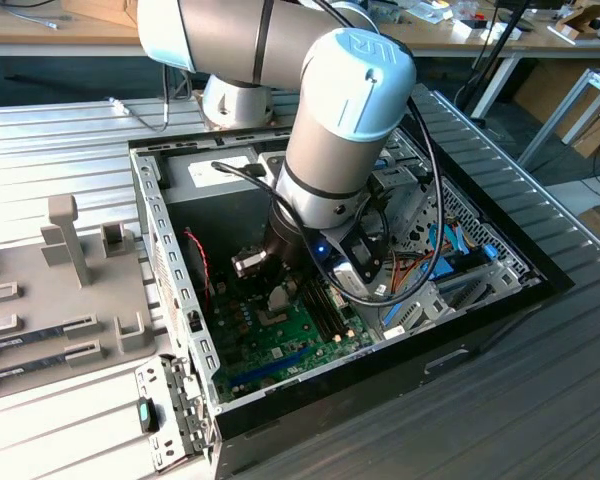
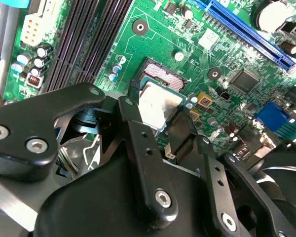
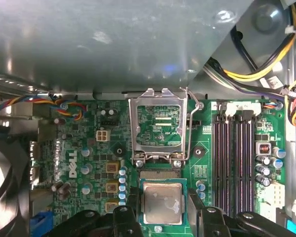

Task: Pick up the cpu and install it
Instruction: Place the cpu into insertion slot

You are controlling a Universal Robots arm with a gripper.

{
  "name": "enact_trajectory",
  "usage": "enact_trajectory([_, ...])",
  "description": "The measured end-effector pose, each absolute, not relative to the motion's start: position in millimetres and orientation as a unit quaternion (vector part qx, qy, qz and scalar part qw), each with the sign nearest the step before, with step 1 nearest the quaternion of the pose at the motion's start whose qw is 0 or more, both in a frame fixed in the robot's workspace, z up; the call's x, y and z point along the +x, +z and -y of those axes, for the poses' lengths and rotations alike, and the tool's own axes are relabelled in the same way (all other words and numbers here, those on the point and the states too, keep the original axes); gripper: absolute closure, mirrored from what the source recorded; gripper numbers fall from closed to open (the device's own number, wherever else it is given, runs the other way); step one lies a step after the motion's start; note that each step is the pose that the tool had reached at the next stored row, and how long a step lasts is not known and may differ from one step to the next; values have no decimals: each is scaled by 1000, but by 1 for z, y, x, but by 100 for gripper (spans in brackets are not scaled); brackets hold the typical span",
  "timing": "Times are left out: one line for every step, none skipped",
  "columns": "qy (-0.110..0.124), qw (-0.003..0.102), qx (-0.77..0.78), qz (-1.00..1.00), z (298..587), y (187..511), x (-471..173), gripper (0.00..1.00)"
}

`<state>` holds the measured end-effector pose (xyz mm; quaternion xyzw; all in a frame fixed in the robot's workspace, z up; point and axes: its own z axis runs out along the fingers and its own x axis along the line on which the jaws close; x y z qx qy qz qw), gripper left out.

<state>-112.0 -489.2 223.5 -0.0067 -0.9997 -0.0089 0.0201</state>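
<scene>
Black two-fingered pincer (image 3: pixel 162 213), pinching by opposite edges a small flat square silver-grey cpu with green rim (image 3: pixel 162 201), partly over the open socket (image 3: pixel 158 173) of the green motherboard (image 3: pixel 89 148), metal frame (image 3: pixel 158 148) flipped back.

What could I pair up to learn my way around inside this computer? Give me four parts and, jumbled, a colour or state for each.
Parts:
1. cpu
2. socket's metal frame
3. memory slots
4. long card slot

Colour or state:
A. blue
B. flipped open
C. black, nothing plugged in
D. held between the fingers of the hand

Pairs: 1-D, 2-B, 3-C, 4-A.
</scene>
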Motion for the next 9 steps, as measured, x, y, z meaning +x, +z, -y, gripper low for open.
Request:
enact_trajectory([-9, 20, -9, 1000, 489, 223, -112, 53])
enact_trajectory([-8, 20, -9, 1000, 489, 222, -113, 53])
enact_trajectory([-8, 20, -9, 1000, 489, 221, -114, 53])
enact_trajectory([-8, 20, -9, 1000, 489, 220, -114, 53])
enact_trajectory([-8, 20, -9, 1000, 489, 218, -114, 53])
enact_trajectory([-8, 20, -9, 1000, 489, 217, -114, 53])
enact_trajectory([-8, 20, -9, 1000, 489, 216, -114, 53])
enact_trajectory([-8, 20, -9, 1000, 489, 215, -114, 53])
enact_trajectory([-8, 20, -9, 1000, 489, 214, -114, 53])
